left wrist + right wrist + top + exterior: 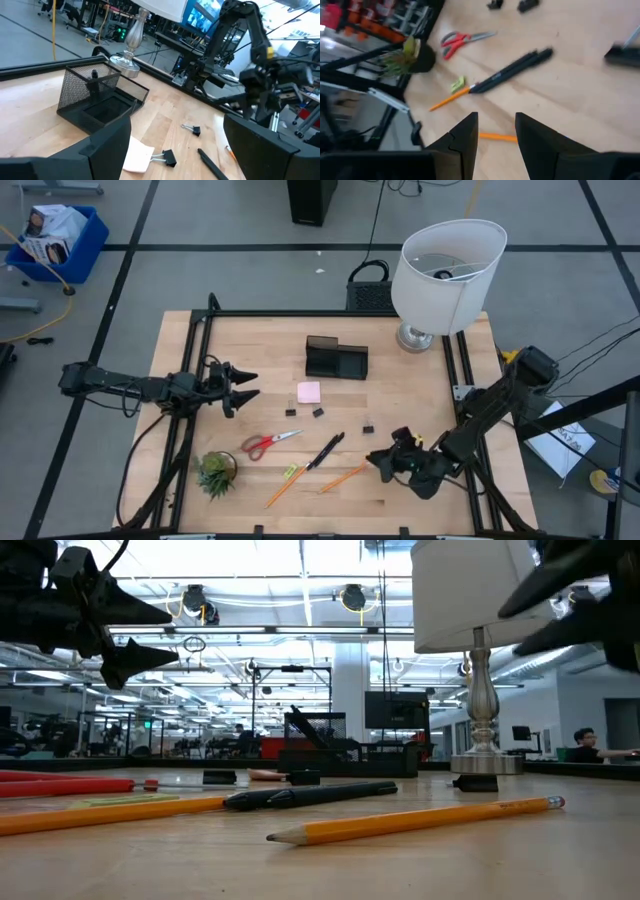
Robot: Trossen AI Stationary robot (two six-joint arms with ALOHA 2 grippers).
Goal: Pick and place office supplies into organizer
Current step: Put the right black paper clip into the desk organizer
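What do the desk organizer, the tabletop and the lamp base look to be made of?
Organizer: black wire mesh, probably metal, matte; the grid shows through its walls. Tabletop: light wood, likely butcher-block, with visible plank seams and grain. Lamp base: turned silvery metal, polished to judge by its highlights, though it could be plated.

Bare wood around the organizer [336, 358] on its far and left sides; approach open there. Lamp [445, 275] crowds the far right corner, shade overhanging. In front of the organizer: sticky pad [308, 392] and clips [318, 412], then scissors [270, 443], pens [325, 451], pencils [343, 477] strewn across the near middle. Plant [215, 471] blocks the near left. Right strip by the rail is open.
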